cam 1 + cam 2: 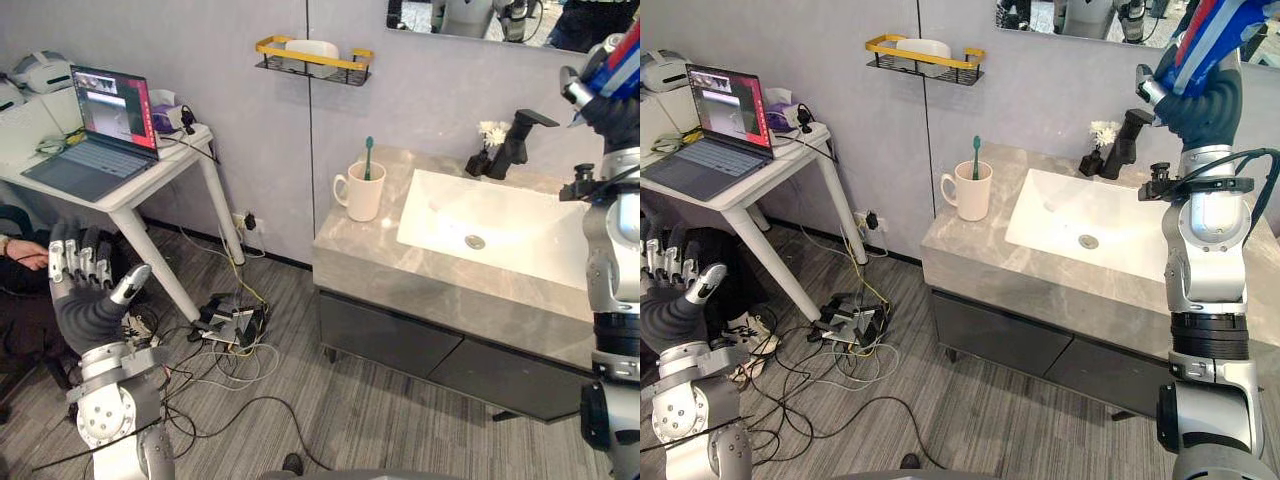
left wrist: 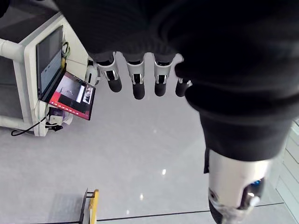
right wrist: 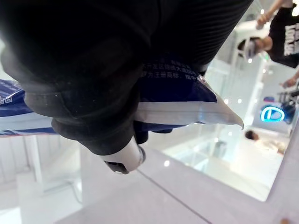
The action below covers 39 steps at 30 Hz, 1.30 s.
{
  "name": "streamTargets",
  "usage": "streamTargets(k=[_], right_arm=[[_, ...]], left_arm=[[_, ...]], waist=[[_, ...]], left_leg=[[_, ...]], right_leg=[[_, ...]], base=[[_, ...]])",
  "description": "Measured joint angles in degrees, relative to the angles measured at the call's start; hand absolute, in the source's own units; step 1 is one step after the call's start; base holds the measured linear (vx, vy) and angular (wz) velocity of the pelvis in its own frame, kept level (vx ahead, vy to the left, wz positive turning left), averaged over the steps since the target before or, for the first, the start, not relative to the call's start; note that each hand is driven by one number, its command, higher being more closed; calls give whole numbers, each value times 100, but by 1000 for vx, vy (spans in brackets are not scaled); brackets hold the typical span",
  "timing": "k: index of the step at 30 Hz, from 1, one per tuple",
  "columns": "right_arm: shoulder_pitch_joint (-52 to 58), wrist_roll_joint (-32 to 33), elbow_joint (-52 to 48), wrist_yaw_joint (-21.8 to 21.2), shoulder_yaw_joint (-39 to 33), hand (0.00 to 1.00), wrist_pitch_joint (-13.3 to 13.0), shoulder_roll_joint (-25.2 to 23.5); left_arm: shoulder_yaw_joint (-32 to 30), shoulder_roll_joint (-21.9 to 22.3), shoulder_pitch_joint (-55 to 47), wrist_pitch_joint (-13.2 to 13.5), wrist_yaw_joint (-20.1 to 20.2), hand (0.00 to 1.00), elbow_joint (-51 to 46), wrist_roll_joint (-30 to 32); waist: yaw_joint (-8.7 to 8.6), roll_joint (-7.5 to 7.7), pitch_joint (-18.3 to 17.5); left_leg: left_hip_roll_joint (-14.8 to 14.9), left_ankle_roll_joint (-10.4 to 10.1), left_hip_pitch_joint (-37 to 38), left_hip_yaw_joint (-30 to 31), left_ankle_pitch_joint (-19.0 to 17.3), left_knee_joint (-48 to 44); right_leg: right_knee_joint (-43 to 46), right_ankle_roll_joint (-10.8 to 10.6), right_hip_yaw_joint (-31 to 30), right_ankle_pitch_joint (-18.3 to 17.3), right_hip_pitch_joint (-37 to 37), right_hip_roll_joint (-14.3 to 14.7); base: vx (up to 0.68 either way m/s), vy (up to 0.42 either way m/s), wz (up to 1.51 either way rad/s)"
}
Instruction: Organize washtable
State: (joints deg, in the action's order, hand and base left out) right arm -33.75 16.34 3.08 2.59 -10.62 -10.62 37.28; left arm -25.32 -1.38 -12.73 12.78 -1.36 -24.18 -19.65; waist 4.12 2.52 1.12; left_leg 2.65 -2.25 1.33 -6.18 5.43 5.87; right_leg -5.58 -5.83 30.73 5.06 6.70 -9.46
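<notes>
Above washtable (image 1: 970, 250), right hand (image 1: 1200, 100) grips printed blue tube (image 1: 1212, 35).

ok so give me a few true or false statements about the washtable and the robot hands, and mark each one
1. The green toothbrush stands in the white ceramic mug. True.
2. The mug sits inside the white sink basin. False: it stands on the grey stone countertop, beside the basin.
3. The right robot hand is raised and grips a blue, red and white tube. True.
4. The left robot hand holds the toothbrush. False: it is open and empty, low beside the white desk.
5. The black faucet stands at the back edge of the basin. True.
</notes>
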Motion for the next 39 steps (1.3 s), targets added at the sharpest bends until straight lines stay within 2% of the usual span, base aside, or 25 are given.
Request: streamTargets(k=[3, 8, 13, 19, 24, 25, 29, 31, 39], right_arm=[[0, 18, 4, 1, 0, 100, 1, -248], [-4, 395, 41, -3, 10, 100, 3, -531], [-167, 951, 442, -22, 303, 100, 85, -735], [-866, 1840, 954, -18, 623, 100, 207, -1020], [-1607, 2383, 1577, -10, 1111, 100, 234, -1100], [-1761, 2465, 1710, -16, 1188, 100, 270, -1137], [-2126, 2634, 2065, -10, 1369, 100, 352, -1204], [-2354, 2710, 2276, -5, 1399, 100, 393, -1228], [-2665, 2821, 2585, 103, 1608, 100, 445, -1254]], left_arm=[[39, 136, -51, -4, 5, 0, 0, -15], [116, 283, -216, -11, 11, 0, 0, -126], [340, 351, -268, -48, 13, 0, 0, -250], [787, 363, -415, -134, 52, 0, 2, -452], [971, 360, -415, -197, 127, 0, 7, -548], [1007, 359, -413, -243, 128, 0, 8, -587], [1024, 360, -452, -255, 126, 0, 27, -676], [1142, 363, -504, -259, 122, 0, 69, -688], [1343, 362, -520, -293, 33, 0, 221, -737]], waist=[[-14, 28, 16], [-1, 65, 39], [10, 84, 53], [33, 146, 190], [201, 219, 361], [279, 237, 420], [324, 287, 476], [432, 316, 585], [462, 410, 768]], left_leg=[[0, 0, 0, 8, 0, 0], [-1, 0, 1, 35, 0, 0], [-2, 0, 0, 49, 0, 0], [2, -8, -57, 125, 5, -1], [3, -20, -130, 205, 16, -3], [3, -33, -145, 220, 49, -4], [-3, -42, -287, 325, 70, -35], [-19, -41, -335, 389, 81, -41], [-58, -19, -496, 456, 117, -40]], right_leg=[[0, -3, 41, -6, 3, 0], [1, -11, 59, -23, 23, 0], [1, -19, 65, -30, 28, -1], [0, -25, 125, -39, 5, 8], [0, -25, 224, -68, -7, 22], [0, -26, 232, -71, -17, 24], [1, -27, 344, -86, -98, 27], [1, -29, 396, -87, -117, 21], [2, -32, 490, -88, -225, -49]], base=[[0, 0, 0], [13, 7, 3], [0, 0, 0], [8, 3, 4], [22, 2, 9], [31, 4, 12], [49, 5, 17], [36, 12, 12], [10, 19, 5]])
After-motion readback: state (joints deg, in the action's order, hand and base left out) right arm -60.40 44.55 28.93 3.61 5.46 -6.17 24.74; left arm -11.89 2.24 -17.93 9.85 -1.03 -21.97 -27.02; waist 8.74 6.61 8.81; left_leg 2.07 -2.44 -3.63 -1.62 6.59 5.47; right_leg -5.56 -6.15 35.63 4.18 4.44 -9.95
